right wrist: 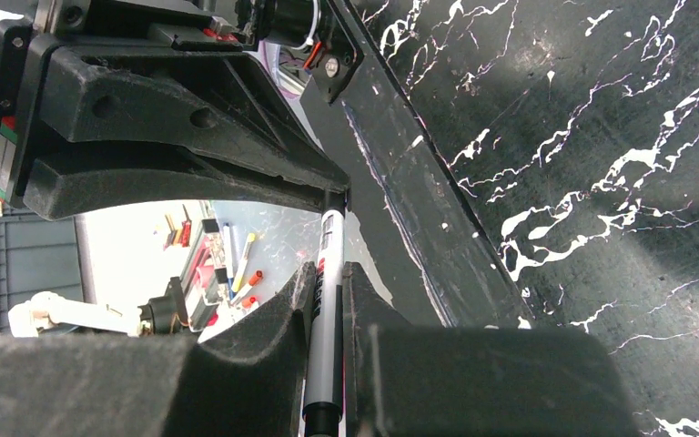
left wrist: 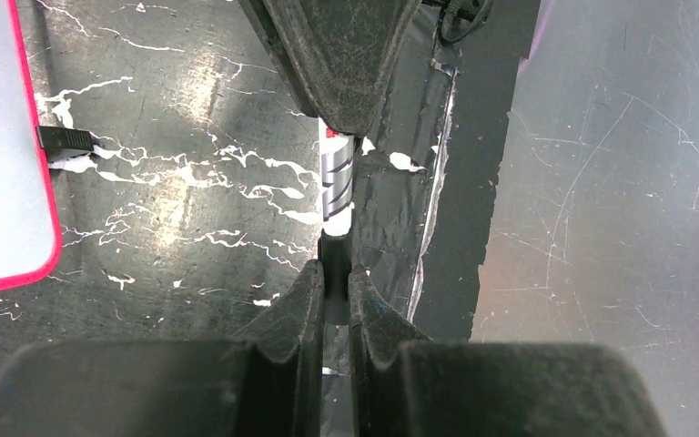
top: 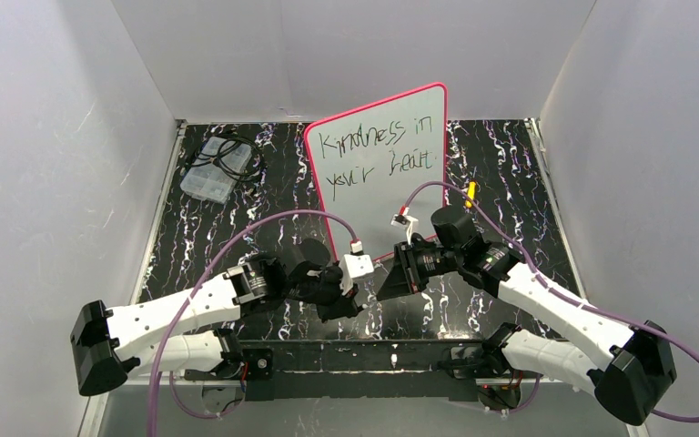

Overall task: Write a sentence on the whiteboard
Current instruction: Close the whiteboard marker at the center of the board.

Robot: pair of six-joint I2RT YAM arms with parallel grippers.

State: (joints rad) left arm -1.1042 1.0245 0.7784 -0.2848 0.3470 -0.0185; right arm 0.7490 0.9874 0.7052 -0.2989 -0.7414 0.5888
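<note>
Finished whiteboard, both hands on one marker.
On the black marbled bench [top: 528, 182] the whiteboard [top: 373, 214] stands upright toward the back, the sentence [top: 378, 155] "Kindness in your heart" on its upper half. In front of it, the left hand [left wrist: 335, 289] pinches the marker's [left wrist: 337, 177] dark end and the right hand [right wrist: 328, 284] clamps its grey barrel.

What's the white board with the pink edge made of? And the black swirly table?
The upright white board with thin pink-red frame looks like smooth, glossy coated panel: dark marker writing sits cleanly on it. The black white-veined tabletop looks like shiny marble-print film or laminate: it reflects light.
</note>
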